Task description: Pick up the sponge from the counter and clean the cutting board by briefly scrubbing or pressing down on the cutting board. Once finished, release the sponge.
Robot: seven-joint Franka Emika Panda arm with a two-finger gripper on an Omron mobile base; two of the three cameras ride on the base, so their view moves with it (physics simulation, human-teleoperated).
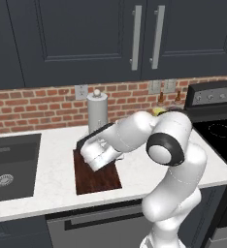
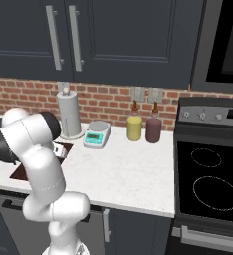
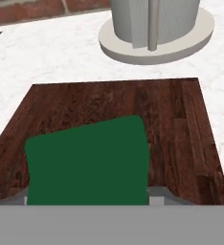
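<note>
Sponge [image 3: 87,162], small rectangular block with dark green top, fills the near part of the hand view, directly ahead of the gripper and over the near half of the flat dark reddish-brown wooden cutting board [image 3: 176,119]. The yellow layer is not visible from this angle. Fingertips are hidden behind the sponge, so jaw opening cannot be read directly; judging by its position in the hand view, the sponge seems to be held between the fingers, but I cannot tell for sure.

In the left base view the white two-finger gripper [image 1: 98,157] sits low over the board [image 1: 98,180], wrist bent downward. Whether the sponge bottom touches the wood cannot be determined.

Step in hand, as judged: pressing or scrubbing. To do it well: push straight down with the sponge face flat to the wood, make short strokes along the grain, stay inside the board edges, and open the fingers only once the pressing is finished.

Orientation: the sponge's long axis runs across the hand view, left to right, slightly tilted with its right end higher; green face towards the camera. The board's long axis seems to run away from the camera, towards the grey cylindrical paper-towel holder [image 3: 154,26] on the white marbled stone counter [image 3: 61,57] beyond.
</note>
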